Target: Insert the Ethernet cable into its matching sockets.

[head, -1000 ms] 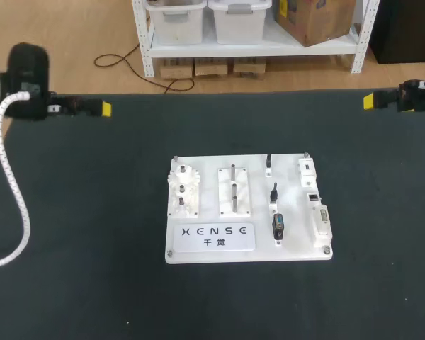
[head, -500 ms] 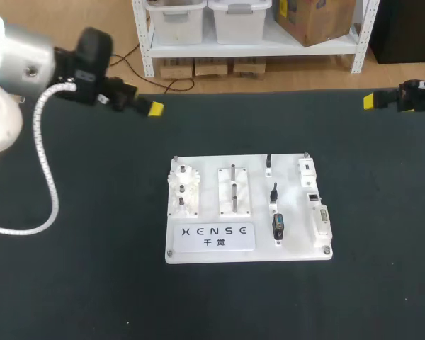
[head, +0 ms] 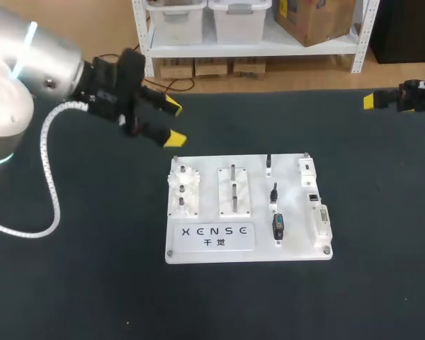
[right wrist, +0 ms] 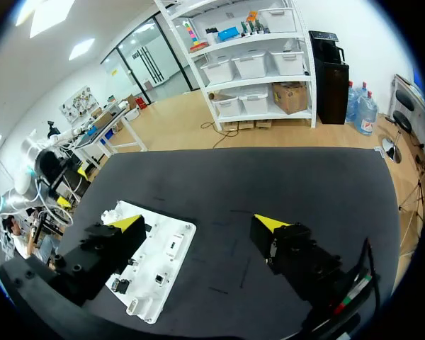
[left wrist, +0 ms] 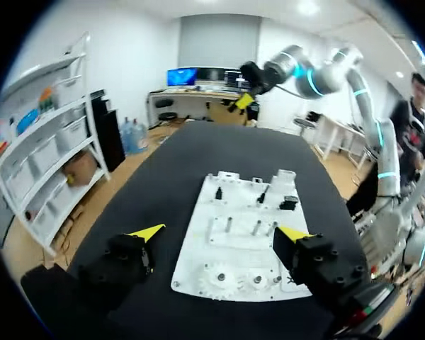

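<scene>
Near the right edge of the white board (head: 198, 249), at the middle of the tabletop (head: 92, 283), a short black connector (head: 278, 225) stands upright beside white socket blocks (head: 320, 221). Whether it is the Ethernet cable cannot be told. Two smaller black plugs (head: 274, 191) stand in line behind it.

The left arm comes in over the tabletop's far left part, bent down toward the board. The left gripper (head: 173, 122) hangs just off the board's far left corner, jaws spread wide and holding nothing, well apart from the connector.

The left wrist view adds that the board lies ahead of and below those spread fingers, with the connector at its far side.

The right gripper (right wrist: 198, 222) sits at the tabletop's far right edge. The head view shows only one of its yellow tips. Its own wrist view shows both far apart and empty, the board partly hidden by one finger.
</scene>
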